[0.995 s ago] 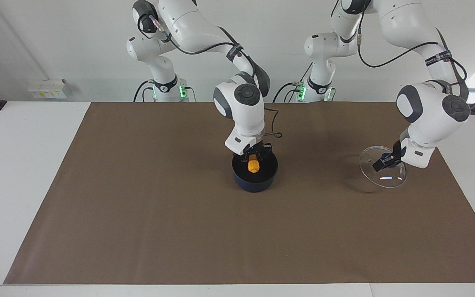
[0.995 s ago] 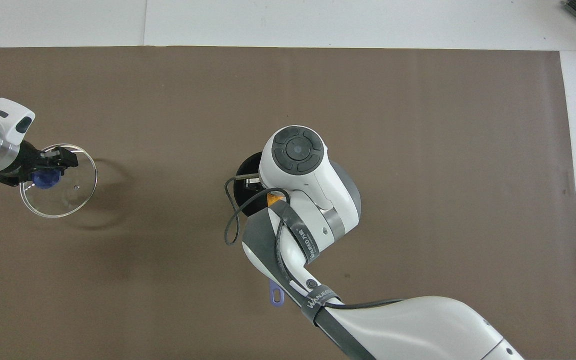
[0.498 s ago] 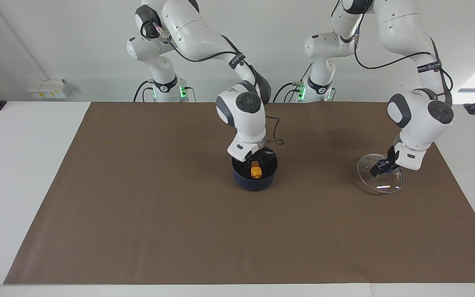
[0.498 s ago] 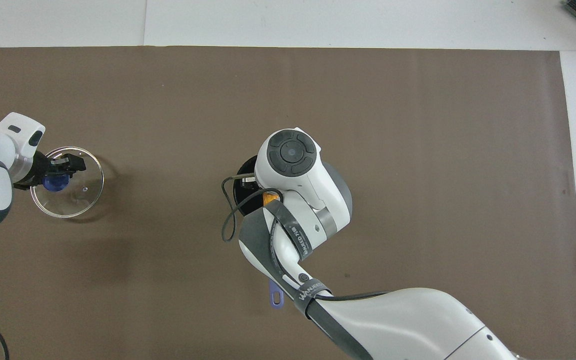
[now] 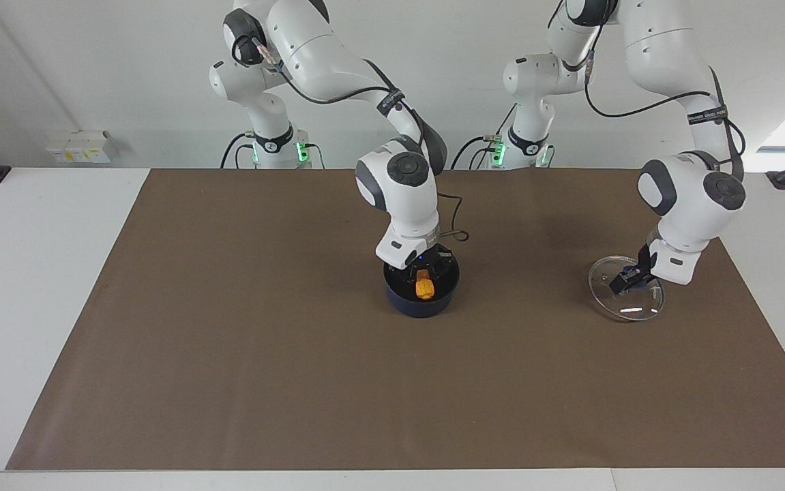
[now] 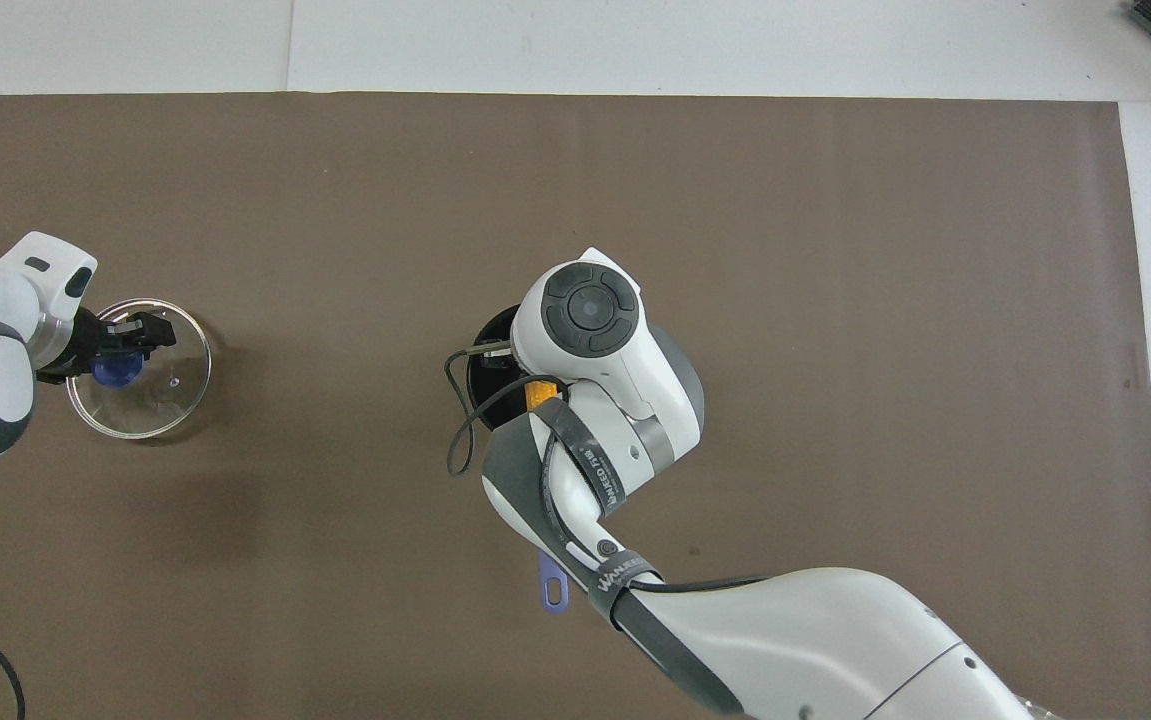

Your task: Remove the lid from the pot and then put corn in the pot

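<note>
Yellow-orange corn (image 5: pixel 423 286) sat clamped in the right gripper (image 5: pixel 425 273) down inside the open pot (image 5: pixel 421 292) at mid-table, while the left gripper (image 5: pixel 626 279) pinched the glass lid (image 5: pixel 625 297) by its knob toward the left arm's end.

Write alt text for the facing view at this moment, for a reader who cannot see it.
The right gripper holds the corn inside the open pot at the middle of the brown mat. Toward the left arm's end, the left gripper grips the blue knob of the glass lid, tilted low over the mat.
</note>
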You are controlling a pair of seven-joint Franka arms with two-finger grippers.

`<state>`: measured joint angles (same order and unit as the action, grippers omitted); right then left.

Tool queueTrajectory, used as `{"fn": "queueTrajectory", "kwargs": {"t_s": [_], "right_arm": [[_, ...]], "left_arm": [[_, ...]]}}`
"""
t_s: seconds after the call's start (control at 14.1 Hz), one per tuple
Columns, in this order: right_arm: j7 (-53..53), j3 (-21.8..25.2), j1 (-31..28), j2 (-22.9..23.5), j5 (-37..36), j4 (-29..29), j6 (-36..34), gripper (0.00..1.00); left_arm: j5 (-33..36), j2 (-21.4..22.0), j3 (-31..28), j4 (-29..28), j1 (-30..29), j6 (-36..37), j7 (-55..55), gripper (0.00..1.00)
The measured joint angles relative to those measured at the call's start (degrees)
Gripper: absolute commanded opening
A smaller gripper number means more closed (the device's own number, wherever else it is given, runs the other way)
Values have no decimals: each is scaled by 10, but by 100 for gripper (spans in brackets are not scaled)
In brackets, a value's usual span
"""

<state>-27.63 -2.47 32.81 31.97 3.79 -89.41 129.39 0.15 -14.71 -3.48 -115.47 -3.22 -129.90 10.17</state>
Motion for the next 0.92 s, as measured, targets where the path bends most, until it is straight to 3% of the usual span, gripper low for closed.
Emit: {"fn": "queueTrajectory", "kwargs": {"t_s": [0.07, 0.14, 0.21, 0.36, 0.43, 0.5, 0.57, 0.71, 0.92], "right_arm": [[2, 0, 1, 1, -1, 0, 0, 0], [3, 0, 1, 2, -3, 0, 0, 0], [3, 0, 2, 2, -4, 0, 0, 0], [3, 0, 1, 2, -4, -1, 0, 0], [3, 0, 0, 2, -4, -2, 0, 13], [3, 0, 0, 2, -4, -3, 0, 35], [3, 0, -1, 2, -4, -4, 0, 45], [3, 0, -1, 2, -4, -5, 0, 55], [3, 0, 0, 2, -4, -5, 1, 83]], "left_arm": [[0, -3, 0, -1, 0, -3, 0, 0], [0, -8, 0, -3, 0, -10, 0, 23], [0, -13, 0, -5, 0, -15, 0, 99], [-1, -14, 0, -5, 0, -17, 0, 100], [-1, -14, 1, -4, 0, -18, 0, 100], [-1, -13, 3, -3, 0, -18, 0, 100], [-1, -12, 5, -3, 0, -18, -1, 100], [-1, -10, 9, 1, 1, -19, -2, 100], [0, -9, 13, 16, 22, -19, -3, 100]]}}
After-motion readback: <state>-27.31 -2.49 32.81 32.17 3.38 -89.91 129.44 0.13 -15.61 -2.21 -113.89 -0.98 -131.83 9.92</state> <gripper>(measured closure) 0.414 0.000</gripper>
